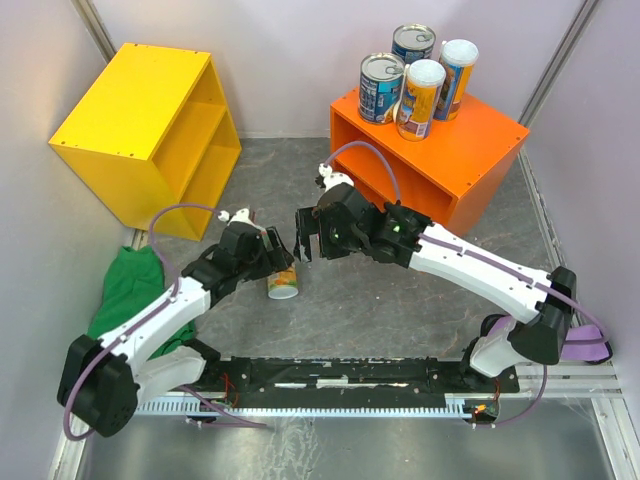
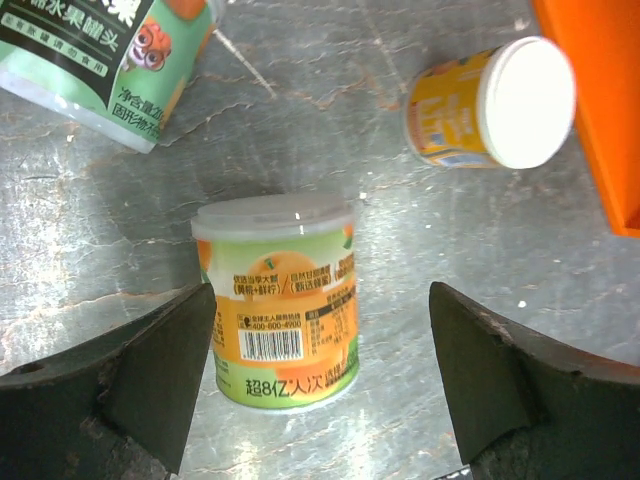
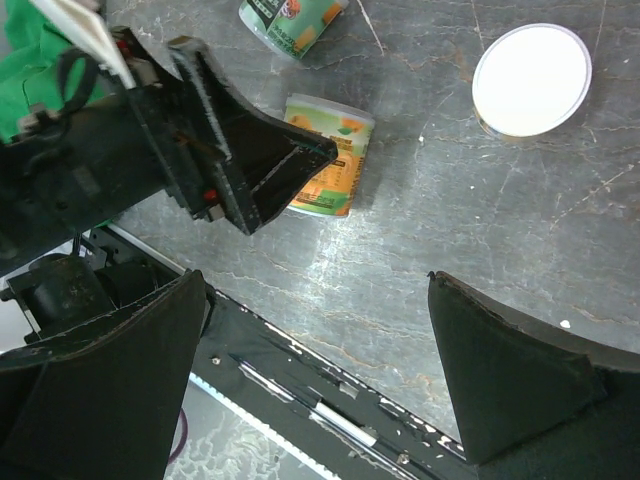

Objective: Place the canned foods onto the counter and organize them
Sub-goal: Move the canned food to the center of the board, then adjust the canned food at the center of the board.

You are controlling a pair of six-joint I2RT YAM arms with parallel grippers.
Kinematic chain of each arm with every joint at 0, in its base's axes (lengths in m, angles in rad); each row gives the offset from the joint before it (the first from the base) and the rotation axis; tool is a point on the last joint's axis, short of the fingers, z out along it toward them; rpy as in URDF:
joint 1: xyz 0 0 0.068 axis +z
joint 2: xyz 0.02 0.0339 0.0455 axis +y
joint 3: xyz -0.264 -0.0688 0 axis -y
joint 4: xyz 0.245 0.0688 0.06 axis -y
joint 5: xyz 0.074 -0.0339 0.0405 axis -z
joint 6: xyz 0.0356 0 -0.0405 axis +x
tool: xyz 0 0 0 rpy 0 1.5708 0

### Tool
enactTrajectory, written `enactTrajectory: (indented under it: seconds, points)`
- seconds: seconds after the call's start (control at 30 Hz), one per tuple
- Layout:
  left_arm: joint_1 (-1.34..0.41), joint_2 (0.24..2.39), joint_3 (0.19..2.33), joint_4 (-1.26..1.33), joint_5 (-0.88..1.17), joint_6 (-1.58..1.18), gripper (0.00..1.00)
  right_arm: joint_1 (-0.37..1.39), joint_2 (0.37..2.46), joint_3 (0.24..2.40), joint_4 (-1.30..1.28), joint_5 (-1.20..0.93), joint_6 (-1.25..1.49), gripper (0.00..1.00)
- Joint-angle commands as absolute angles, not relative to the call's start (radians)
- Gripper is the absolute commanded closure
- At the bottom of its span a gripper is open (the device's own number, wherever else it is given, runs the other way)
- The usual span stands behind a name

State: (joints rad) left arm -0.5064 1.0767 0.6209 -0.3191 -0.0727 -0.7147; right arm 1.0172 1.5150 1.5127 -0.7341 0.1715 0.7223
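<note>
The orange counter (image 1: 440,150) stands at the back right. Two blue tins (image 1: 381,88) and two slim white-lidded cans (image 1: 420,98) stand on its top. A short orange-and-green can (image 1: 283,283) lies on its side on the floor. My left gripper (image 1: 278,255) is open, and in its wrist view (image 2: 322,310) the can (image 2: 280,300) sits between the fingers, close to the left one. A green-labelled can (image 2: 100,60) and a yellow white-lidded can (image 2: 490,105) lie nearby. My right gripper (image 1: 308,240) is open and empty above them (image 3: 315,290).
A yellow cabinet (image 1: 150,130) stands at the back left. A green cloth (image 1: 130,290) lies beside the left arm. A black rail (image 1: 350,375) runs along the near edge. The counter's corner (image 2: 600,100) is close to the yellow can.
</note>
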Motion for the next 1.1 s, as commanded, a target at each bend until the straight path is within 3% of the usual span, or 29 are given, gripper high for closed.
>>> enactTrajectory:
  seconds: [0.0,0.43,1.07]
  points:
    - [-0.508,0.982,0.639,-0.328,-0.057,-0.77,0.07,1.025,1.526,1.564,-0.68,0.159,0.764,0.01]
    - [-0.508,0.743,0.679,-0.53,-0.197,-0.851,0.1,1.025,1.598,1.571,-0.694,0.164,0.77,0.0]
    - [-0.509,0.547,0.681,-0.673,-0.265,-0.899,0.12,1.025,1.991,1.827,-0.843,0.114,0.717,0.01]
